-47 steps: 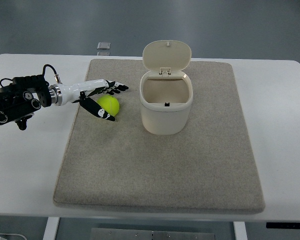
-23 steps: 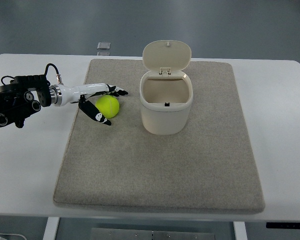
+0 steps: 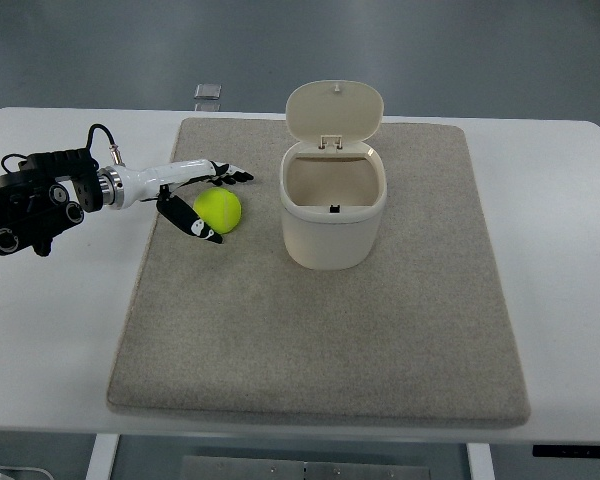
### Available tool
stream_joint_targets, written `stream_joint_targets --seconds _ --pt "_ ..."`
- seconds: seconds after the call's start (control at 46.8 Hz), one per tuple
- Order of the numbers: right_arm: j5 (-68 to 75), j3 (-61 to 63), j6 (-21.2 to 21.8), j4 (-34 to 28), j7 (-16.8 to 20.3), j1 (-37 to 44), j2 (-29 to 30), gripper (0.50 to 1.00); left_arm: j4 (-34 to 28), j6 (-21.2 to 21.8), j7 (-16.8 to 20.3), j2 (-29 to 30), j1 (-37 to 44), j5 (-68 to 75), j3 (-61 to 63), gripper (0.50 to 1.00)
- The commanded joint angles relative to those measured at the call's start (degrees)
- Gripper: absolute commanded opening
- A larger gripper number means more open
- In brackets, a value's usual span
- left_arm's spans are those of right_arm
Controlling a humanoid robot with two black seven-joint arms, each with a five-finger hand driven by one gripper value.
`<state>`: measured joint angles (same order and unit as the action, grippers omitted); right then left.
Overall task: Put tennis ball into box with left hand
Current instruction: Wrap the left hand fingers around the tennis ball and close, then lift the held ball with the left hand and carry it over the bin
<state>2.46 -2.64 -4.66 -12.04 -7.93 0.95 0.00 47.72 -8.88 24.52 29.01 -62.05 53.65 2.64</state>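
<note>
A robot's left hand (image 3: 202, 198), reaching in from the left edge of a white desk (image 3: 50, 330), brackets a yellow-green tennis ball (image 3: 218, 210) on a grey mat (image 3: 320, 340). The fingers (image 3: 225, 175) stretch past the ball's far side while the thumb (image 3: 192, 224) angles along its near side. The hand is spread, not gripping; whether any digit touches the ball cannot be told from above.

The ball rests on the mat near its far-left corner, just left of the cream box (image 3: 333, 215), whose hinged lid (image 3: 334, 110) stands upright at the back, leaving the mouth clear. The right arm is out of view.

The step in hand appears to be the grasp. To do it well, the hand should likely slide a little further toward the box so the ball sits deep against the palm, then fingers and thumb close together from opposite sides; a one-sided squeeze could send a round, fuzzy ball rolling away over the mat. Once held, it should be lifted clear above the box's rim, carried right over the opening without clipping the raised lid, and released low inside.
</note>
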Motion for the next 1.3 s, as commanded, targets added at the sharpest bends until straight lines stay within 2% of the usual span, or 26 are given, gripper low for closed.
stream_joint_targets --seconds 0.0,0.043,0.15,0.256,0.385,0.534,0.62,0.705,0.812,1.282 --pt "0.00 0.00 0.00 0.00 0.02 0.01 0.00 0.938 0.36 0.00 0.00 0.00 -0.09 -0.13 -0.09 0.958" --pt "0.00 0.00 0.00 0.00 0.02 0.01 0.00 0.938 0.36 0.00 -0.08 0.00 -0.09 -0.13 -0.09 0.951" --pt "0.00 0.00 0.00 0.00 0.02 -0.07 0.00 0.938 0.45 -0.09 -0.08 0.00 -0.17 -0.04 0.17 0.891" --pt "0.00 0.00 0.00 0.00 0.02 0.01 0.00 0.938 0.45 -0.09 0.00 0.00 -0.09 0.22 0.17 0.806" --pt "0.00 0.00 0.00 0.00 0.02 0.01 0.00 0.938 0.45 -0.09 0.00 0.00 -0.09 0.31 0.17 0.737" --pt "0.00 0.00 0.00 0.00 0.02 0.01 0.00 0.938 0.45 -0.09 -0.08 0.00 -0.26 0.31 0.17 0.604" --pt "0.00 0.00 0.00 0.00 0.02 0.01 0.00 0.938 0.45 0.00 -0.08 0.00 -0.35 0.22 0.17 0.589" --pt "0.00 0.00 0.00 0.00 0.02 0.01 0.00 0.938 0.45 0.00 -0.08 0.09 -0.35 -0.21 -0.18 0.536" --pt "0.00 0.00 0.00 0.00 0.02 0.01 0.00 0.938 0.36 0.09 -0.08 0.09 -0.53 -0.57 -0.53 0.500" --pt "0.00 0.00 0.00 0.00 0.02 0.01 0.00 0.938 0.10 0.09 -0.26 0.35 -1.32 -2.32 -2.81 0.500"
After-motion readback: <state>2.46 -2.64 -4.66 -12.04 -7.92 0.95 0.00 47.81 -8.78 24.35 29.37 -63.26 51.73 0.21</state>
